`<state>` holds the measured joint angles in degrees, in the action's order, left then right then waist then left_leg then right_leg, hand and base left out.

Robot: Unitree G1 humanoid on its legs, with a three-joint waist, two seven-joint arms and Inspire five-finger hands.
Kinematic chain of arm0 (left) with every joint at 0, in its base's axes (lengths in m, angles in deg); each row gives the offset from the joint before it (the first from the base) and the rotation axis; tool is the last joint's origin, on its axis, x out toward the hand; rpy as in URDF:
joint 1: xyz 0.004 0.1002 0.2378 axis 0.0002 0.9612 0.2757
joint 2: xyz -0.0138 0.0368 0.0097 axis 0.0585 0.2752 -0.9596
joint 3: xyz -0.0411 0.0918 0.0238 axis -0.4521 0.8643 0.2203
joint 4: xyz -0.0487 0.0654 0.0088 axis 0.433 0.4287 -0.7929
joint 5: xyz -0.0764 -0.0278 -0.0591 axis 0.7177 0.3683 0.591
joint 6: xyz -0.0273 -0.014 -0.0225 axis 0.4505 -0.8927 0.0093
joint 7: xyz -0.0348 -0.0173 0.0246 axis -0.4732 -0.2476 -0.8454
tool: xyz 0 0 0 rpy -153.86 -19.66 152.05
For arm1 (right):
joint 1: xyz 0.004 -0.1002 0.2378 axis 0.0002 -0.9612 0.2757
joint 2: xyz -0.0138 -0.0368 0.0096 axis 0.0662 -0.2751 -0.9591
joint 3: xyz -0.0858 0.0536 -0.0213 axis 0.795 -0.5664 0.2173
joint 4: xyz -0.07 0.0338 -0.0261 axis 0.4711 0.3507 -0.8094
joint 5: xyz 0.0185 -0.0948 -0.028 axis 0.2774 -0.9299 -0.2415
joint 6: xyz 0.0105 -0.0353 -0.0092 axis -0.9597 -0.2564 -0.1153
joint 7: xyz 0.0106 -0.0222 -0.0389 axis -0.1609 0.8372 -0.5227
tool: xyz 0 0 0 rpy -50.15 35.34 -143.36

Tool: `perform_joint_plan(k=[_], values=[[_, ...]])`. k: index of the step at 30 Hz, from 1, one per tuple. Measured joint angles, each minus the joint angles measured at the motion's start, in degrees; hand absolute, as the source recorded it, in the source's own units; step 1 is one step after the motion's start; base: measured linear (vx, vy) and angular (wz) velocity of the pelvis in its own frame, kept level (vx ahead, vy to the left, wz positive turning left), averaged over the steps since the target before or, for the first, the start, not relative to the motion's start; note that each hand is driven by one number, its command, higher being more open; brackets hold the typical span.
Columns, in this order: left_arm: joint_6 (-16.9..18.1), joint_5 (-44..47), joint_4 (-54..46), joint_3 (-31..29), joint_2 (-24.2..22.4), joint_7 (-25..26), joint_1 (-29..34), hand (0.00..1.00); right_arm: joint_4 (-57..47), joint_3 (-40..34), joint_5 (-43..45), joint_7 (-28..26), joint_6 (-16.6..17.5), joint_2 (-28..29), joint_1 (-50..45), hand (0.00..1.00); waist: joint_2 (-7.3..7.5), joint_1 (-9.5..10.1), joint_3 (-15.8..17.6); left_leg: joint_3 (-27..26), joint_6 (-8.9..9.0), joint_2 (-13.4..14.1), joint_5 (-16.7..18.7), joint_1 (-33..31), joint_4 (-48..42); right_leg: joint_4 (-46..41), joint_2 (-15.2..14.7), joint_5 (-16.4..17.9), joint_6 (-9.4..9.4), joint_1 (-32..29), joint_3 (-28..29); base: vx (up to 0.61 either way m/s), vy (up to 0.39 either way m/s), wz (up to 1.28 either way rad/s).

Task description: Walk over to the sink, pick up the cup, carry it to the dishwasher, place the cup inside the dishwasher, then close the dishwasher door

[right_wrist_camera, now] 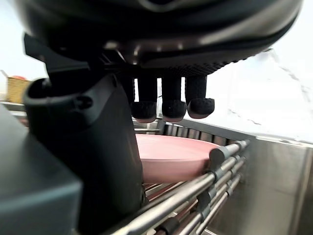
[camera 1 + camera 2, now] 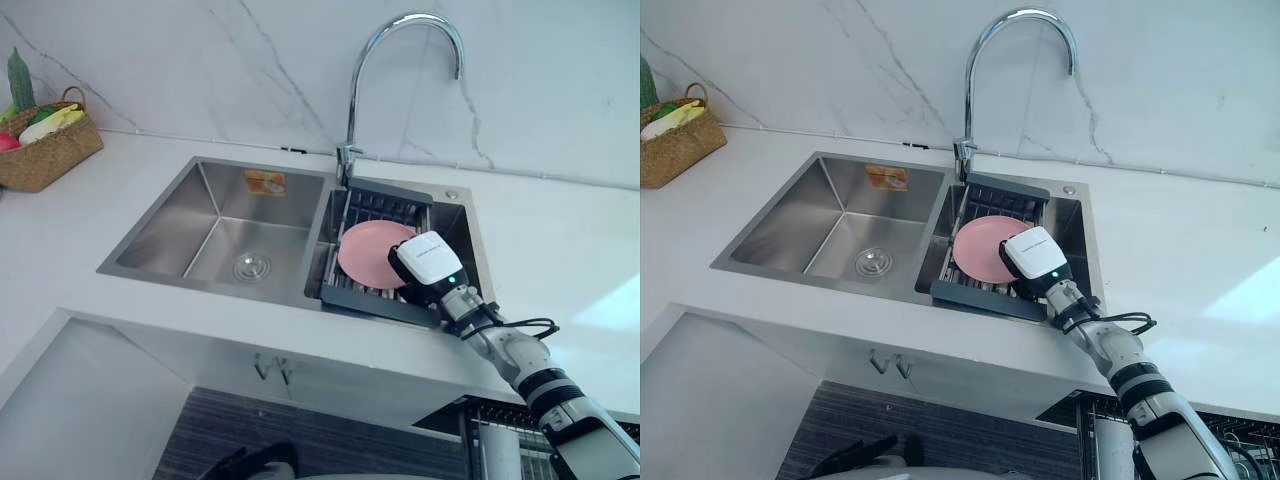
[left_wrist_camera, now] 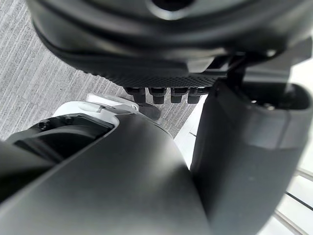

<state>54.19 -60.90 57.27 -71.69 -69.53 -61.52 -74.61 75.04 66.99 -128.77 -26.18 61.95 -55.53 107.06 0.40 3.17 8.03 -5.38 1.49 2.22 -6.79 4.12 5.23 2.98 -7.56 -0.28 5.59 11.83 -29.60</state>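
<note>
Just beneath robot hand (image 2: 428, 262), pink plate (image 2: 365, 250)

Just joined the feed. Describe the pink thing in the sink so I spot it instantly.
Find the double steel sink under the curved faucet. Its right-hand basin holds a dark slatted rack; the round pink plate lies in it, below the right hand. It is the only pink thing in the sink.

Pink plate (image 2: 368, 250), steel-grey sink (image 2: 170, 225), white grey-veined marble wall (image 2: 200, 60), tan woven basket (image 2: 50, 152)
</note>
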Motion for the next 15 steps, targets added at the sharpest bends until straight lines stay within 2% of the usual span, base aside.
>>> perform_joint_plan(k=[7,8,11,15], values=[[0.48,-1.05,-0.25,-0.06,0.06,-0.26,0.13,1.00,0.41,0.64,0.00,2.57,0.53,-0.73,-0.01,0.00,0.10,0.05,-0.06,0.11,-0.15,-0.03,-0.12,-0.06,-0.01,0.00,0.00,0.01,-0.02,0.01,-0.11,0.00,0.000,0.00],[0.48,-1.07,-0.33,-0.16,0.06,-0.27,0.17,1.00,0.50,0.75,0.00,3.65,0.53,-0.79,-0.03,0.00,0.10,0.05,-0.06,0.11,-0.15,-0.02,-0.13,-0.06,-0.01,0.00,0.00,0.01,-0.02,0.00,-0.11,0.00,0.000,0.00],[0.95,-1.12,-0.36,-0.37,0.04,-0.38,0.29,1.00,0.19,0.49,0.26,11.64,-0.30,1.13,-0.05,0.00,0.06,0.10,-0.06,0.10,-0.15,-0.01,-0.13,-0.07,-0.01,0.00,-0.09,0.02,-0.02,-0.05,-0.13,0.00,0.000,0.00],[1.11,-1.12,-0.79,-0.44,0.00,-0.45,0.30,1.00,-1.25,-0.99,0.67,15.85,-0.32,3.51,-0.17,0.00,0.02,0.35,-0.03,0.00,-0.16,-0.21,-0.12,-0.10,-0.03,0.00,-0.31,0.05,0.01,-0.06,0.08,0.00,0.000,0.00]])
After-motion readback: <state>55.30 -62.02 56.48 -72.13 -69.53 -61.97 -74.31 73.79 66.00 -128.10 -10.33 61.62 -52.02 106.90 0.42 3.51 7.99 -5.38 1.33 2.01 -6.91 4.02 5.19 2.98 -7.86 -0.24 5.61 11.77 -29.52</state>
